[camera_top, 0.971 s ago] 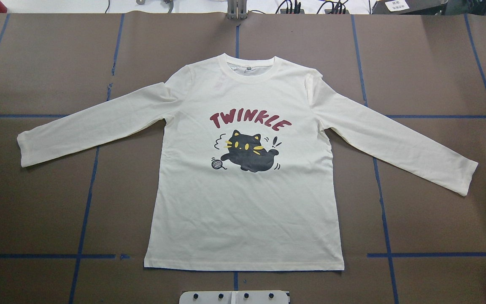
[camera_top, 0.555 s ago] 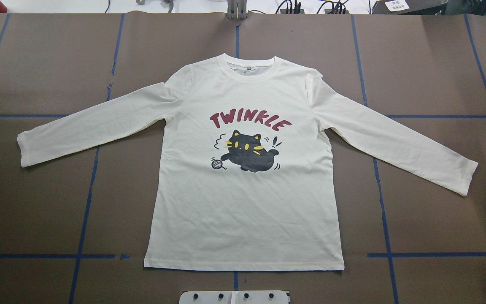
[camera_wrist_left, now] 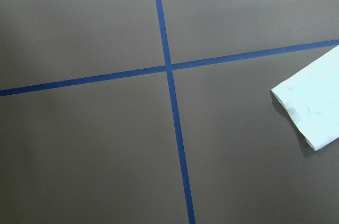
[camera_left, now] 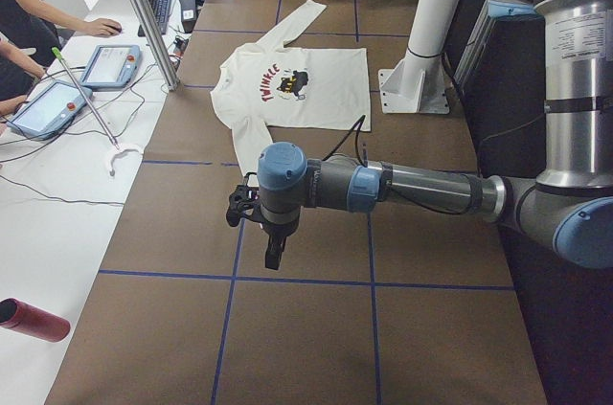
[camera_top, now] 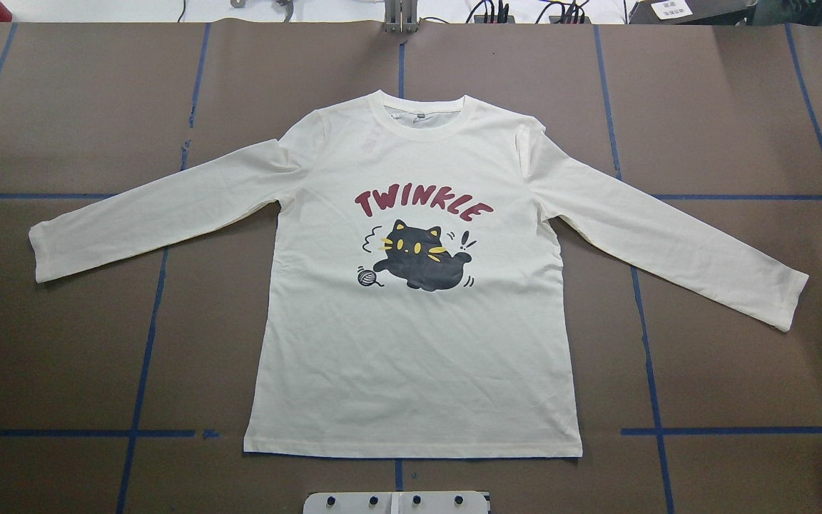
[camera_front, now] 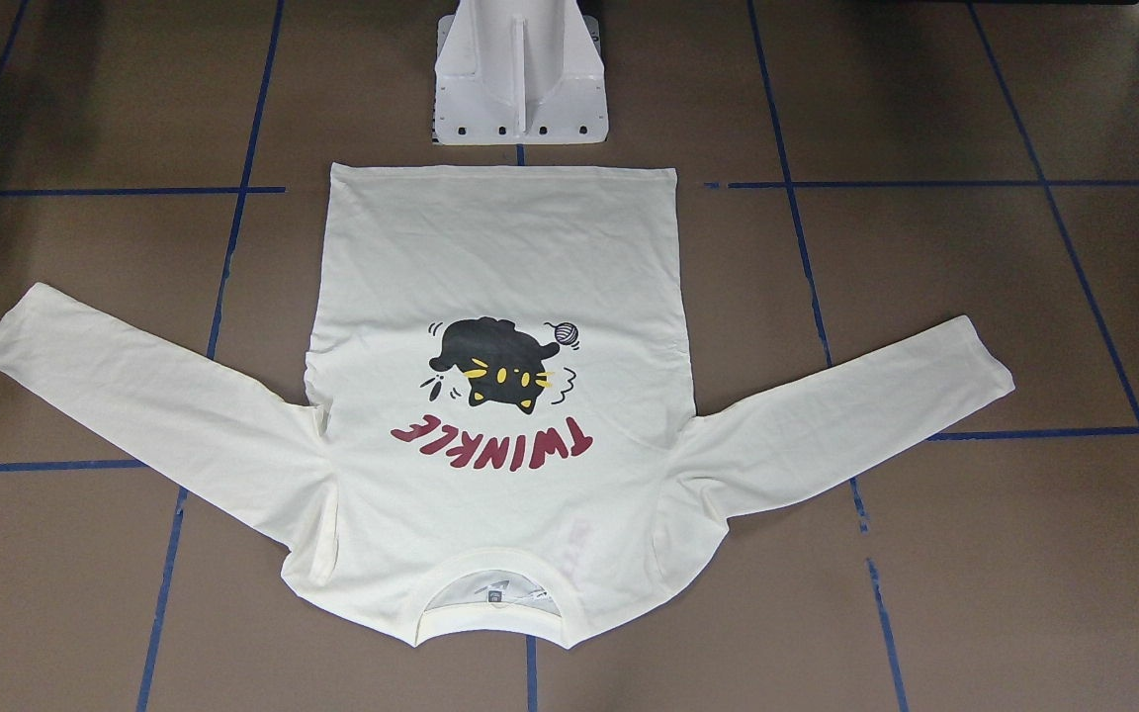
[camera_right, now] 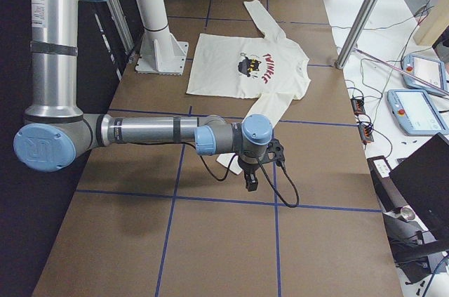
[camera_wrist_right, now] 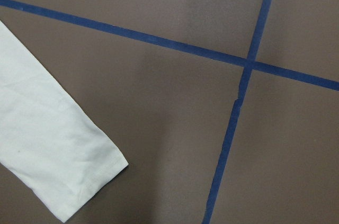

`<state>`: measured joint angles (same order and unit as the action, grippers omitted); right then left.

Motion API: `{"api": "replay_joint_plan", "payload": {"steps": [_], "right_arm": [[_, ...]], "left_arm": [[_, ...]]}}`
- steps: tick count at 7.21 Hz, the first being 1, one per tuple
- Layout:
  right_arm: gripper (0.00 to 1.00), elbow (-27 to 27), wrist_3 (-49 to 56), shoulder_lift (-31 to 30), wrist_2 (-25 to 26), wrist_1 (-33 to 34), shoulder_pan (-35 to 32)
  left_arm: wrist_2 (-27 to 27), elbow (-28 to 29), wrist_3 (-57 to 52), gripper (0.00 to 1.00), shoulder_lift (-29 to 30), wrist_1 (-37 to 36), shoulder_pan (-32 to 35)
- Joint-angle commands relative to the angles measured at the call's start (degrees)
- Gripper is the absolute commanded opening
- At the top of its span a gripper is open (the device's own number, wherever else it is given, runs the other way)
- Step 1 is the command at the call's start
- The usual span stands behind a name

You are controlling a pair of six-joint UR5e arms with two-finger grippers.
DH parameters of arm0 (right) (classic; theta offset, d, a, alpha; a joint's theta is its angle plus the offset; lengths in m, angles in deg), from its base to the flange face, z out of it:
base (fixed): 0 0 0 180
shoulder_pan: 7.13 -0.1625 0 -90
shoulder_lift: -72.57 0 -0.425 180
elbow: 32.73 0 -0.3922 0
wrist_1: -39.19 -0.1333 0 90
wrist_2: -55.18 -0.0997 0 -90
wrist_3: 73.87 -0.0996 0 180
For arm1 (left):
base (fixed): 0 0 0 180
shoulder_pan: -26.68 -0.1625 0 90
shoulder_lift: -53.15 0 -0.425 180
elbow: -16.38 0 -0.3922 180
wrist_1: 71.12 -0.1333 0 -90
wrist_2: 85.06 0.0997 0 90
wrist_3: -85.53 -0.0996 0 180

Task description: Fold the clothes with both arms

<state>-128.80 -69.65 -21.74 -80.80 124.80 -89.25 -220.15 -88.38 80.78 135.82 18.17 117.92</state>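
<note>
Left pincer hangs over bare bench near left-side cuff, right pincer near right-side cuff; open or closed, can't tell. T-shirt beyond, flat mid-bench, print up, sleeves spread. Likely staged for sleeve folds.

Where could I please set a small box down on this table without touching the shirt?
Bare table lies on either side of the T-shirt body, on the robot's side of each sleeve, and beyond the collar. The middle is crowded; between hem and white base the gap is narrow.
</note>
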Motion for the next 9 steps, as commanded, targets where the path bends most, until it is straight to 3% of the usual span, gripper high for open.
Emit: {"api": "replay_joint_plan", "payload": {"steps": [1, 7, 9], "right_arm": [[1.0, 0.7, 0.0, 0.0, 0.2, 0.1, 1.3], [1.0, 7.5, -1.3, 0.3, -1.1, -11.8, 11.5], [0.95, 8.2, -15.5, 1.6, -2.3, -12.4, 11.5]], "left_arm": [[-0.1, 0.0, 0.0, 1.0, -0.1, 0.1, 0.0], [-0.3, -0.3, 0.4, 1.0, -0.1, 0.1, 0.0], [-0.4, -0.5, 0.4, 1.0, -0.1, 0.1, 0.0]]}}
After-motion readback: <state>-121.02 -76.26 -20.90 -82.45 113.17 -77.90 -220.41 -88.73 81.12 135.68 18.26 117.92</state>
